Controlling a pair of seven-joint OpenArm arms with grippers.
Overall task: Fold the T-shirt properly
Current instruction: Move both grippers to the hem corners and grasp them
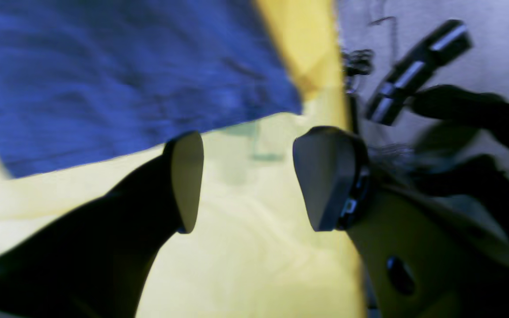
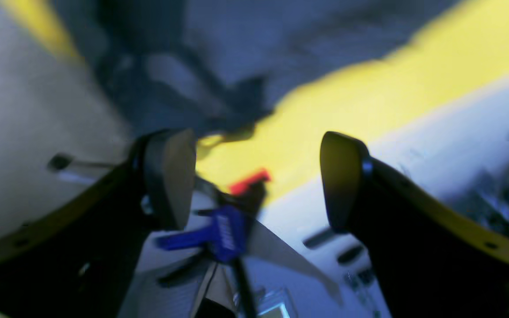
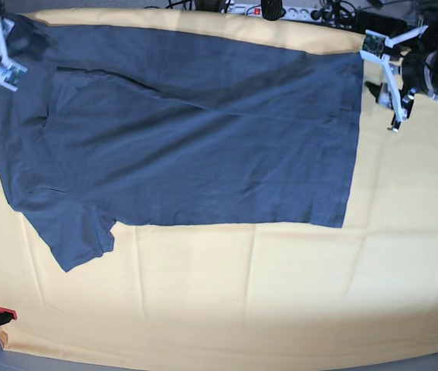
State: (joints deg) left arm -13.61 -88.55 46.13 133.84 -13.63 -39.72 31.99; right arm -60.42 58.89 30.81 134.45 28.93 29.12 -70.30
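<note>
Yellow cloth [image 3: 280, 294] underlies the spread T-shirt [image 3: 188, 147]; left gripper [image 3: 392, 81] and right gripper [image 3: 2, 54] hover at opposite ends, fingers wide, empty.

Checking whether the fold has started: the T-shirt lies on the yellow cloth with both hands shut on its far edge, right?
Not quite. The T-shirt does lie on the yellow cloth, but both wrist views show the left hand and right hand open, holding nothing.
</note>
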